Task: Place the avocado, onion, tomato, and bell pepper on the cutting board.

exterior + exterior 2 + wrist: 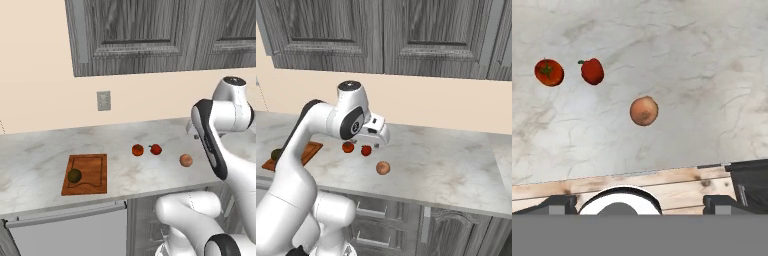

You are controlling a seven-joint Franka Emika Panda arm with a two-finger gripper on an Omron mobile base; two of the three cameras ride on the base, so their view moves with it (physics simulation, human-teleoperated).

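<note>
The reddish-brown cutting board (92, 175) lies at the left of the counter, and the dark green avocado (74, 175) rests on it. The orange-red tomato (137, 150), the red bell pepper (155, 149) and the pale peach onion (186, 160) lie on the marble to its right. The hand view looks down on the tomato (549, 72), bell pepper (592, 70) and onion (644, 110). My gripper (366, 143) hangs open above the counter, to the right of the tomato (347, 147) and pepper (366, 150), holding nothing. Its fingertips (562, 204) stand wide apart.
The marble counter (30, 165) runs along a beige wall with an outlet (103, 100), under grey upper cabinets (150, 30). The counter's front edge (612, 175) crosses the hand view, with wood floor below it. My own arm (215, 145) crosses the right of the counter.
</note>
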